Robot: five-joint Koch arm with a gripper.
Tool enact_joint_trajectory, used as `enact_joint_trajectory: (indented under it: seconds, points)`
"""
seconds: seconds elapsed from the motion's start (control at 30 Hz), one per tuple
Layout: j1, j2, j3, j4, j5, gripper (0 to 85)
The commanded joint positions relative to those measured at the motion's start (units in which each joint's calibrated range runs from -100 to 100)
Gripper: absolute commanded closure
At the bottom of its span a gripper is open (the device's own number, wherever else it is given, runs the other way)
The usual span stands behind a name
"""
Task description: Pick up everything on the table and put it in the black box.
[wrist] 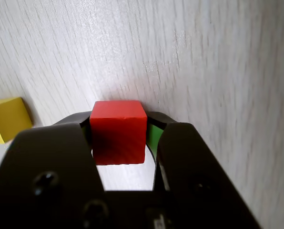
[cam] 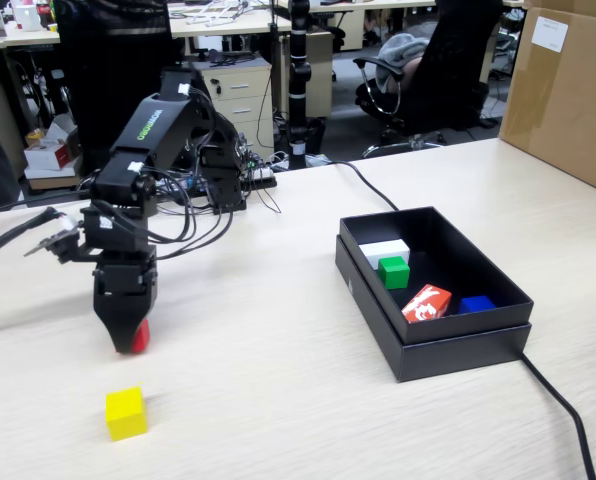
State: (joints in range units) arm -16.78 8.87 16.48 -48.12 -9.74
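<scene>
My gripper (cam: 128, 340) points down at the table (cam: 278, 400) on the left of the fixed view, its jaws shut on the red cube (cam: 140, 338). In the wrist view the red cube (wrist: 118, 133) sits squeezed between the two black jaws of the gripper (wrist: 120, 125), low over the table (wrist: 204, 71). The yellow cube (cam: 125, 413) lies on the table just in front of the gripper, at the left edge of the wrist view (wrist: 8, 119). The green cube (cam: 394, 271) lies inside the black box (cam: 458, 335) to the right.
The black box also holds a white block (cam: 383, 250), a red-and-white packet (cam: 426, 303) and a blue piece (cam: 476, 304). A black cable (cam: 558, 400) runs past the box's front right corner. A brown carton (cam: 568, 90) stands at the far right.
</scene>
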Motion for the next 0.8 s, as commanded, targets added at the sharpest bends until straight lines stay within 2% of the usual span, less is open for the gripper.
enact_joint_trajectory:
  seconds: [0.0, 0.2, 0.4, 0.53, 0.57, 0.73, 0.77]
  points:
    - [0.4, -10.8, 1.7, -4.0, 0.5, 82.3]
    - [1.9, -25.0, -1.7, -12.6, 2.0, 82.3]
    - [6.7, -40.8, -5.3, -19.7, 4.6, 82.2]
    - [13.5, -50.0, -6.1, -20.4, 7.9, 82.3]
    - [13.8, -50.1, -6.1, -20.4, 8.0, 82.2]
    - [26.2, -49.8, 2.0, -20.5, 12.7, 82.1]
    - [27.3, -48.2, 4.0, -20.5, 13.2, 82.1]
